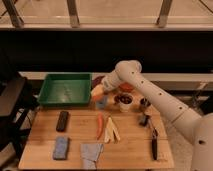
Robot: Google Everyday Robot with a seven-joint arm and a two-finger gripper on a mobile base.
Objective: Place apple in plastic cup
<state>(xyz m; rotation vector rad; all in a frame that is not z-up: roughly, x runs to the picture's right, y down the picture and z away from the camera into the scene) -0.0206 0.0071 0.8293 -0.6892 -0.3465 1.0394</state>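
The apple (pixel 96 91) is a small yellow-orange fruit held at the tip of my gripper (pixel 100 92), which is shut on it. It hangs just above and slightly left of the plastic cup (pixel 102 103). The cup is short and pale grey-blue, and stands upright on the wooden table right of the green tray. The arm reaches in from the right over the back of the table, and the wrist hides part of the area behind the cup.
A green tray (pixel 65 89) sits at the back left. A white cup with dark contents (pixel 125 102) and a small dark cup (pixel 145 104) stand right of the plastic cup. A carrot (pixel 100 125), pale sticks (pixel 113 130), black remote (pixel 62 120), blue sponge (pixel 61 148), grey cloth (pixel 91 152) and black tool (pixel 153 145) lie nearer the front.
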